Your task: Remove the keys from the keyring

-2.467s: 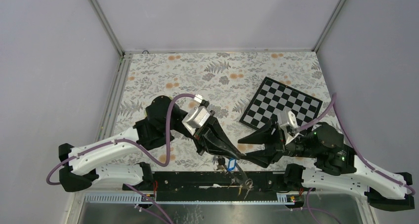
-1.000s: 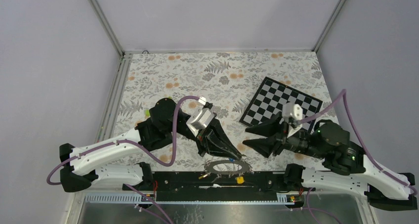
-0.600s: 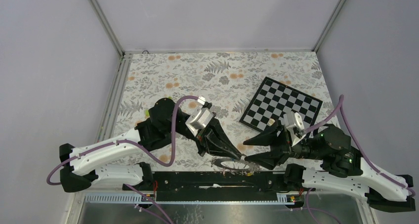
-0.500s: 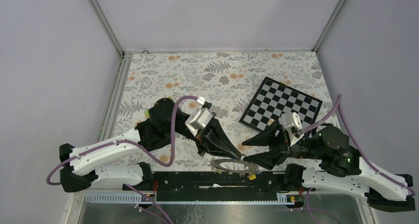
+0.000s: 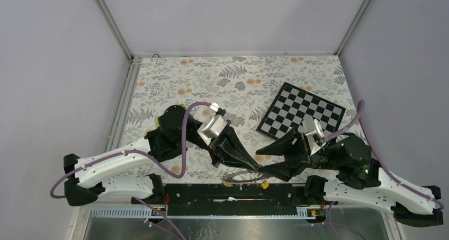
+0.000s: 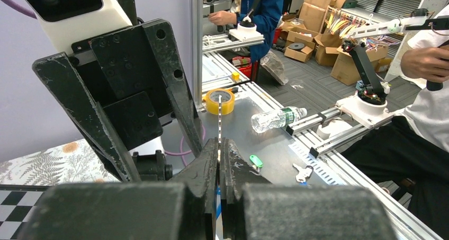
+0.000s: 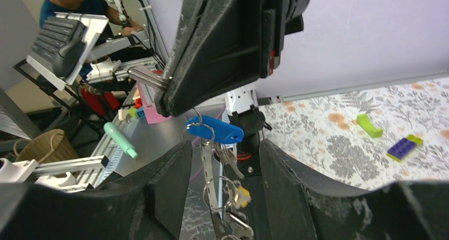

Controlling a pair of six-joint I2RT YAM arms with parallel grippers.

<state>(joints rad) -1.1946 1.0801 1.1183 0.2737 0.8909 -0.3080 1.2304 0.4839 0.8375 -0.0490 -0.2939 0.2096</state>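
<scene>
Floral tablecloth (image 5: 212, 81) covering the table, checkerboard mat (image 5: 302, 110) lying far right, grey walls enclosing. Left gripper (image 6: 219, 151) clamping keyring (image 6: 219, 113) edge-on at the near edge. Keys (image 7: 214, 130) dangling between right gripper (image 5: 261, 161) jaws, standing apart and gripping nothing. Lowest keys getting cut off in the right wrist view.

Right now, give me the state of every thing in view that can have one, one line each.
left pincer, shut on the keyring's rim.
right pincer, open, one finger on either side of the hanging keys.
keyring, clamped edge-on and held up.
keys, threaded on the keyring, dangling below it.
checkerboard, lying flat.
</scene>
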